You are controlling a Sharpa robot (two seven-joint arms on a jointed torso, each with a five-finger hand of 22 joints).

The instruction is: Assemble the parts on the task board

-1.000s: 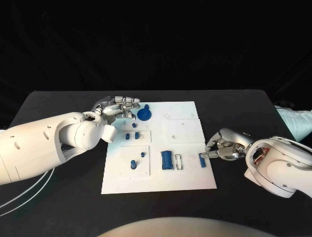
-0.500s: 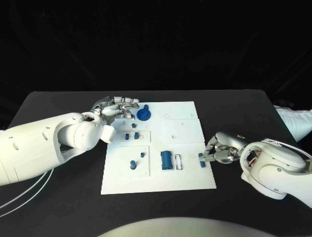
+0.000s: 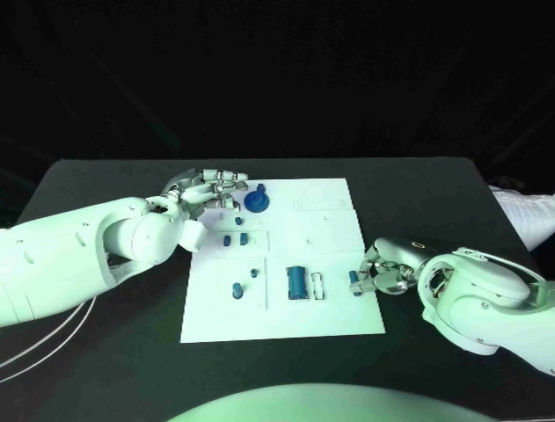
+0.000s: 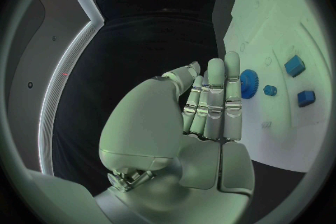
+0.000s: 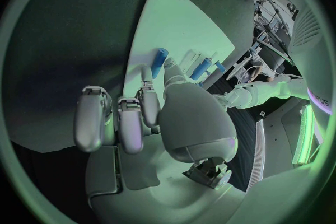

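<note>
The white task board (image 3: pixel 334 308) lies mid-table. My left hand (image 3: pixel 208 188) hovers at its far left corner, fingers curled together with nothing in them, just beside the blue gear (image 3: pixel 257 203). The left wrist view shows that hand (image 4: pixel 210 106) with the gear (image 4: pixel 248 83) just past its fingertips. My right hand (image 3: pixel 379 268) is at the board's right edge, its fingertips around a small blue bar (image 3: pixel 356 282) that lies there. In the right wrist view the bar (image 5: pixel 159 60) sits between thumb and finger of that hand (image 5: pixel 150 103). A larger blue block (image 3: pixel 297 283) lies left of the bar.
Small blue pegs stand on the board's left half (image 3: pixel 237 290), (image 3: pixel 234 239). A white bag (image 3: pixel 529 215) lies at the table's right edge. White cables (image 3: pixel 24 352) hang off the front left. The board's near end is bare.
My right hand has drawn in closer to the board's right edge and the small blue bar, with its forearm swinging nearer. The left hand has barely moved.
</note>
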